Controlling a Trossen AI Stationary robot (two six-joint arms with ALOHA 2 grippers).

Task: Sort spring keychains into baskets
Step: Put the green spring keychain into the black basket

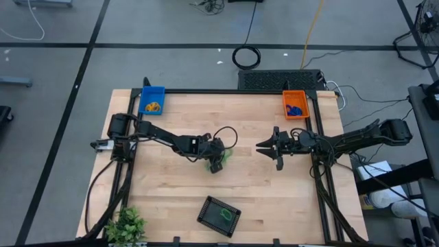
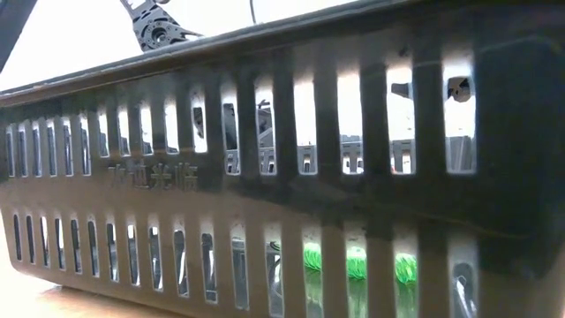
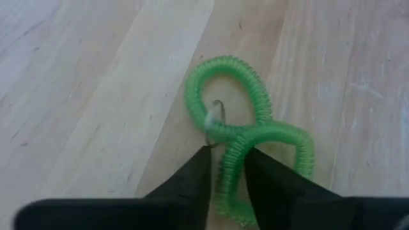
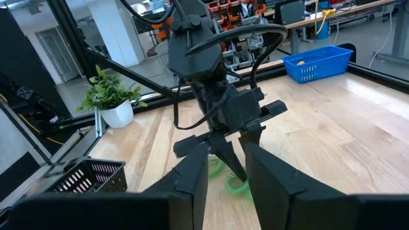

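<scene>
While three baskets sit on the wooden table (image 1: 260, 199), the left tool (image 3: 227, 172) is clamped on one green spring keychain (image 3: 246, 131) mid-table; the right tool (image 1: 271, 146) hovers nearby, jaws apart.

Robotics lab, workbenches (image 4: 319, 22), floor cables (image 1: 247, 56)

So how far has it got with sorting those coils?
Mostly done, it seems. The blue basket holds a yellow coil, the orange basket a blue coil, and the black basket a green one. In hand: the left gripper is down on the last green coil mid-table, fingers straddling it. Left: carrying it to a basket. The right gripper waits nearby.
</scene>
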